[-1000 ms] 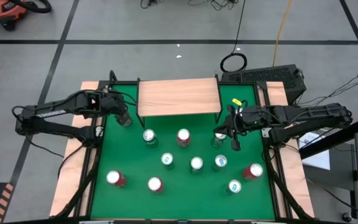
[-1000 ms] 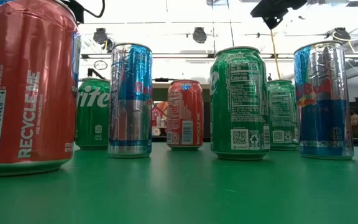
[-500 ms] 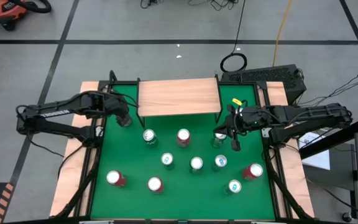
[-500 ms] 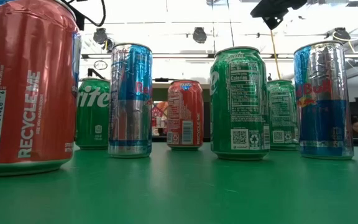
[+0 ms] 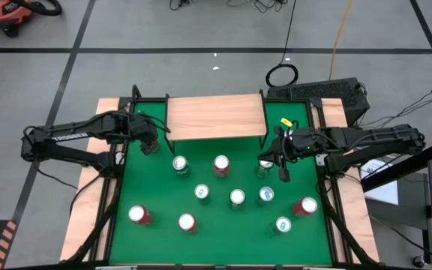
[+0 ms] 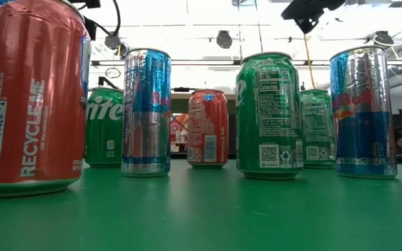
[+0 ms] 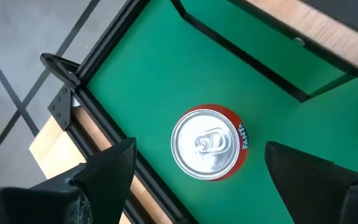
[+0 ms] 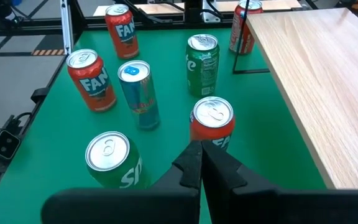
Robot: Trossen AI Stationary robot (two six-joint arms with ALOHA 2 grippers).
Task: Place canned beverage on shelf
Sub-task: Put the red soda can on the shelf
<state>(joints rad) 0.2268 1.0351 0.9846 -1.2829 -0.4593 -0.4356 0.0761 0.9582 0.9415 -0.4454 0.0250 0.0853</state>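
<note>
An orange Fanta can point(image 7: 207, 143) stands upright on the green table point(image 5: 156, 187) at its far left, beside the left leg of the light-wood shelf point(image 5: 216, 116). My left gripper point(image 7: 201, 148) hangs open above it and points steeply down, one finger to each side of the can's top without touching it. In the high view this gripper point(image 5: 150, 144) hides the can. My right gripper point(image 8: 199, 163) is shut, holds nothing and hovers at the far right point(image 5: 283, 172) near the shelf's right leg.
Several more cans stand upright over the middle and near part of the table, among them a red one point(image 5: 221, 165), a green one point(image 5: 202, 193) and a slim blue-silver one point(image 8: 137, 93). The shelf top is bare. A black frame rail point(image 7: 98, 149) runs along the table's left edge.
My left gripper has sunk a little toward the orange can. The cans have stayed where they were.
</note>
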